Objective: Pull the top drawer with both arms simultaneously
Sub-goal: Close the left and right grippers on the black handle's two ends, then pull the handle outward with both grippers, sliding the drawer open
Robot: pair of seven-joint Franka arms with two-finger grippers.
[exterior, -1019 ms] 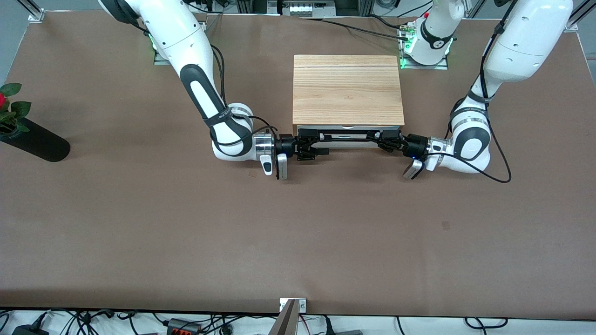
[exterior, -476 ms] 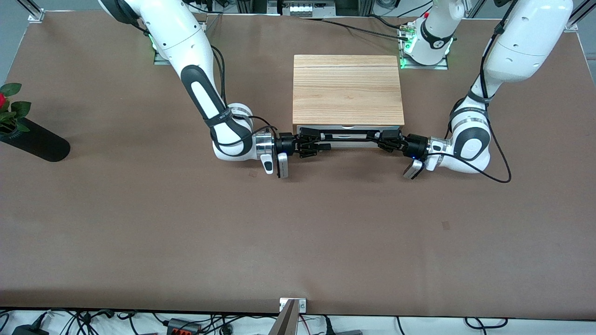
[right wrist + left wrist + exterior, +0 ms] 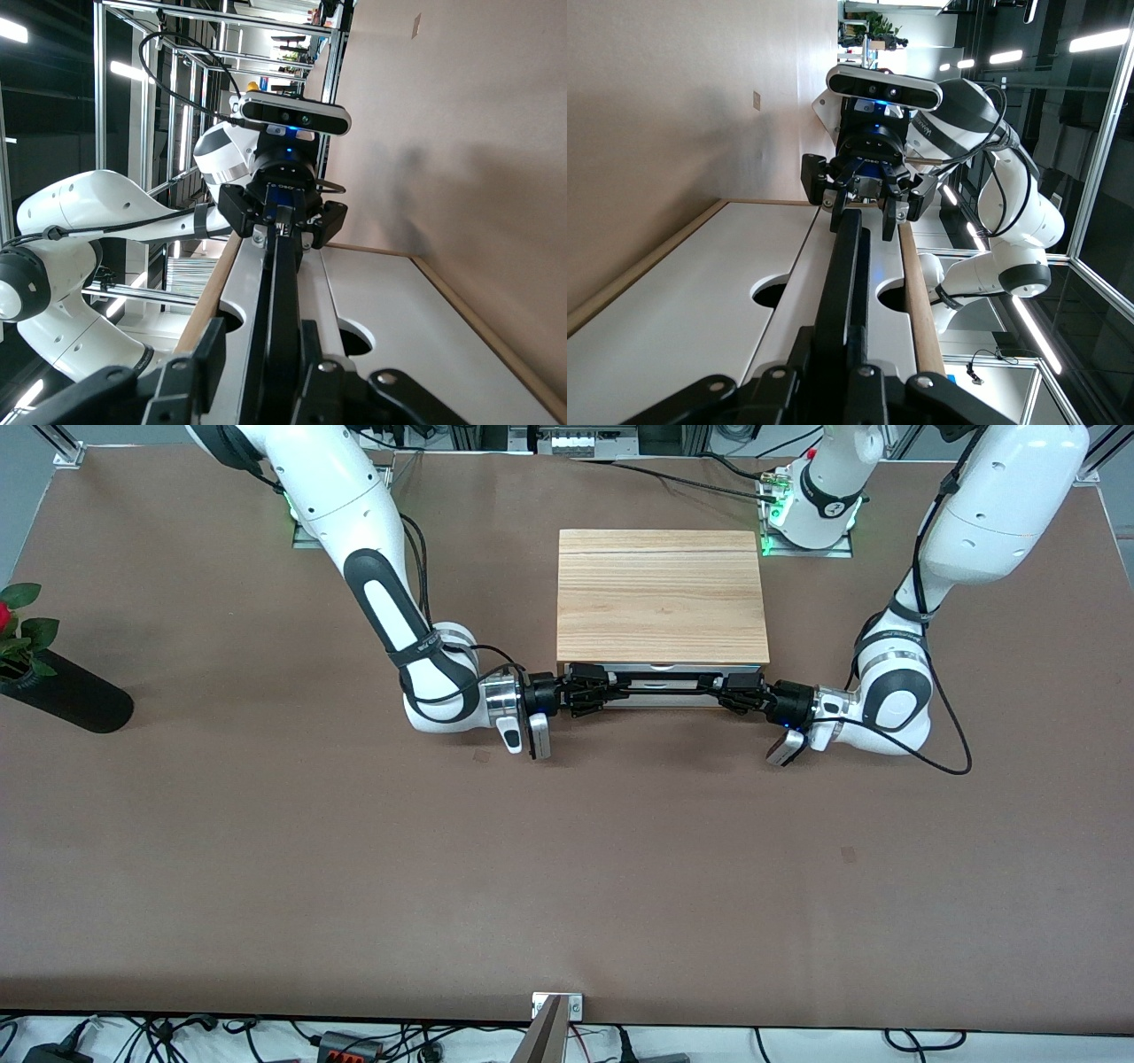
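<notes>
Right gripper (image 3: 592, 688) closing on one end of the long black bar handle (image 3: 660, 685) of the shallow white-fronted top drawer (image 3: 660, 700); left gripper (image 3: 732, 688) clamped on the other — drawer barely out. Risk: uneven pulls would skew and jam it, or a finger slips off.

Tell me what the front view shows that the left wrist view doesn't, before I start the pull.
Only the front view shows the striped-wood cabinet top, both arms whole, the brown table, and a black vase with a rose at the right arm's end.

Only the left wrist view shows, close up, the white drawer front with its cut-out notches, and the right tool head-on, closing on the handle's end.

Both show the top drawer's black bar handle with a tool at each end; the left tool shows in both.
</notes>
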